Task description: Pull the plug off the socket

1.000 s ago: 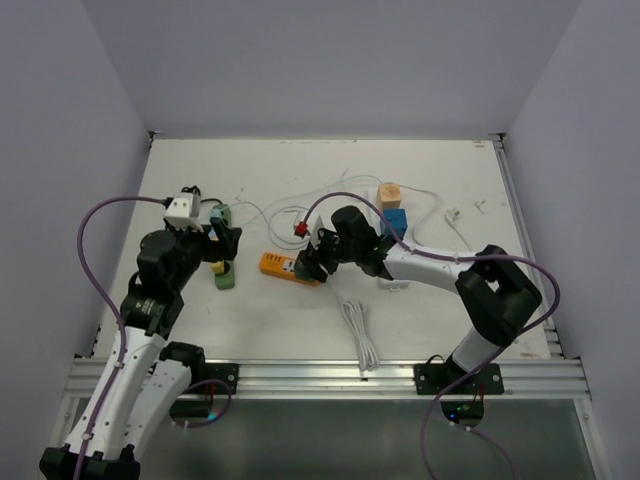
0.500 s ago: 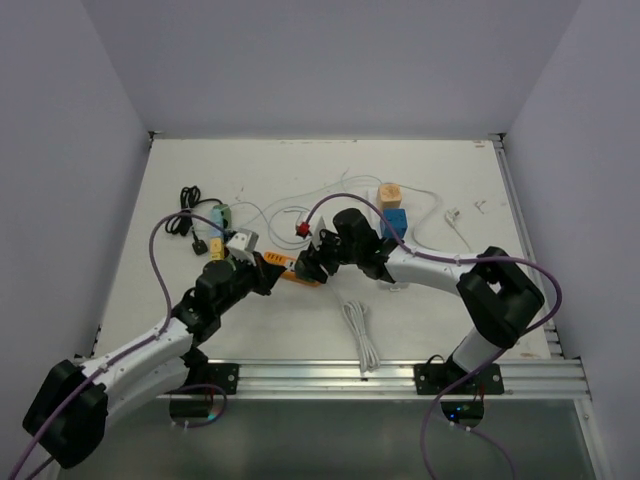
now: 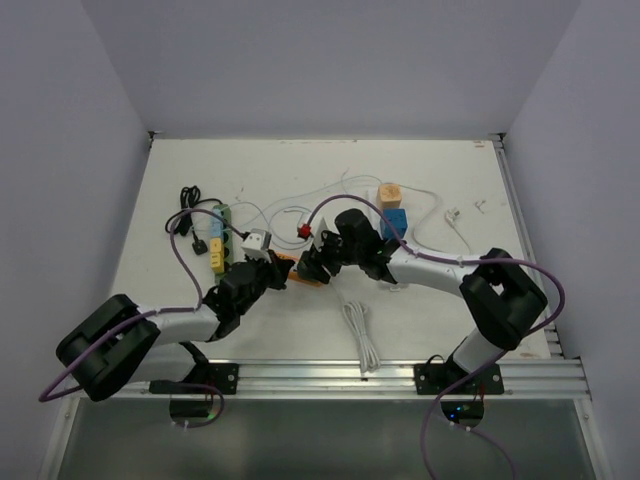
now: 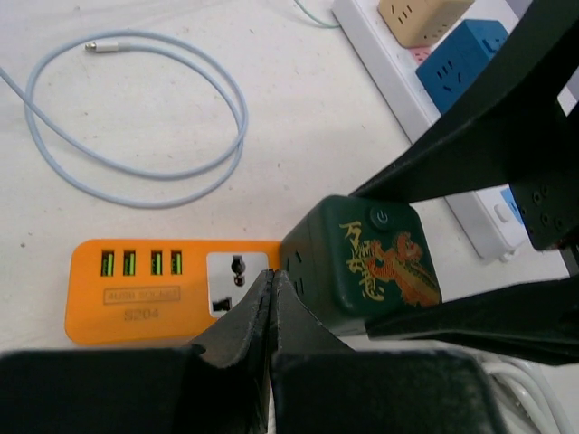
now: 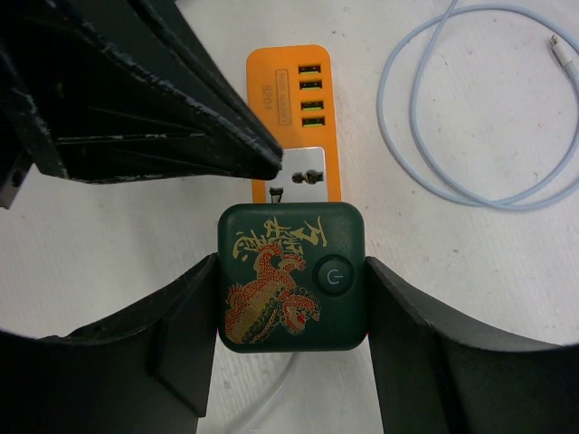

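Plug [image 5: 291,276] face-up, pinched in right gripper [image 5: 291,316]; socket strip [image 5: 294,99] runs lengthwise away; left gripper [image 4: 271,303] pressed together.

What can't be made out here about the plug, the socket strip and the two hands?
1. Plug pins: in both wrist views the green plug covers its own joint with the orange strip, so seated or freed is unclear.
2. The left hand: in the left wrist view its shut tips hide whether they touch the strip.
3. Top view: the right hand covers the plug.
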